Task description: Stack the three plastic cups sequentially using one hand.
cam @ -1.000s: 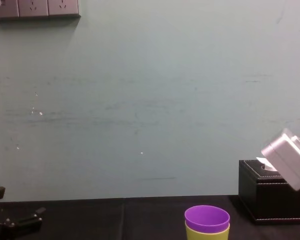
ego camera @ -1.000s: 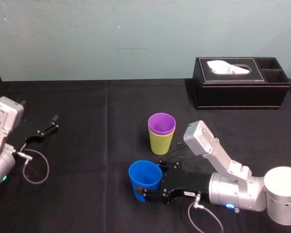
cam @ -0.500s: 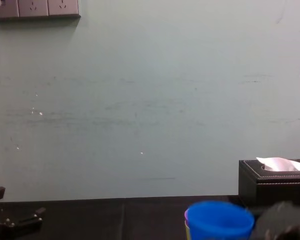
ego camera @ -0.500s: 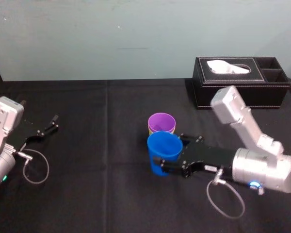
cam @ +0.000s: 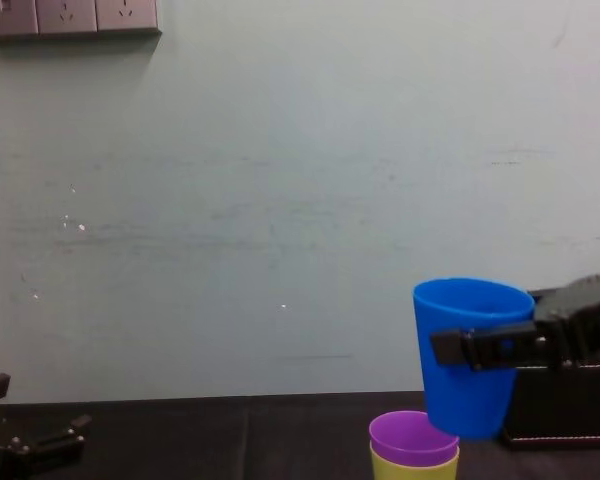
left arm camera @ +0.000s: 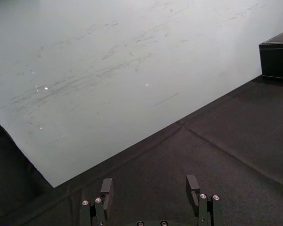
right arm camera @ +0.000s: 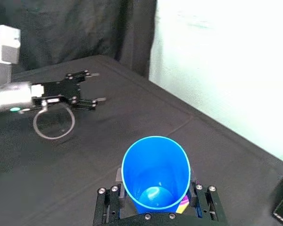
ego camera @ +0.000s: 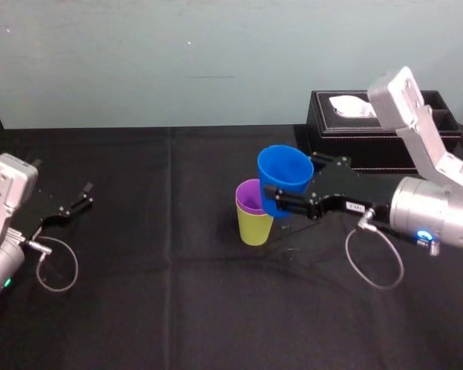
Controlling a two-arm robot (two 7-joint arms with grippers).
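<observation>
Aloft, right hand (ego camera: pixel 282 193) grips blue cup (ego camera: pixel 284 168) above purple cup (ego camera: pixel 248 202); left hand (ego camera: pixel 76 199) rests, spread.

My right gripper (ego camera: pixel 289 185) was matt black metal with a small white label (ego camera: pixel 355 206), on a thick silver-grey arm (ego camera: pixel 436 212) with a blue light (ego camera: pixel 422 235) and a looping grey cable (ego camera: pixel 346 258). My left gripper (ego camera: pixel 81 196) was a black clamp with silver screw heads (left arm camera: pixel 85 203), on a pale grey arm (ego camera: pixel 4 189) with its own cable loop (ego camera: pixel 76 268).

Chest view's bottom edge cuts off the yellow-green cup (cam: pixel 415 474); the blue cup (cam: pixel 470 350) seemingly hides part of the purple cup (cam: pixel 405 440).
</observation>
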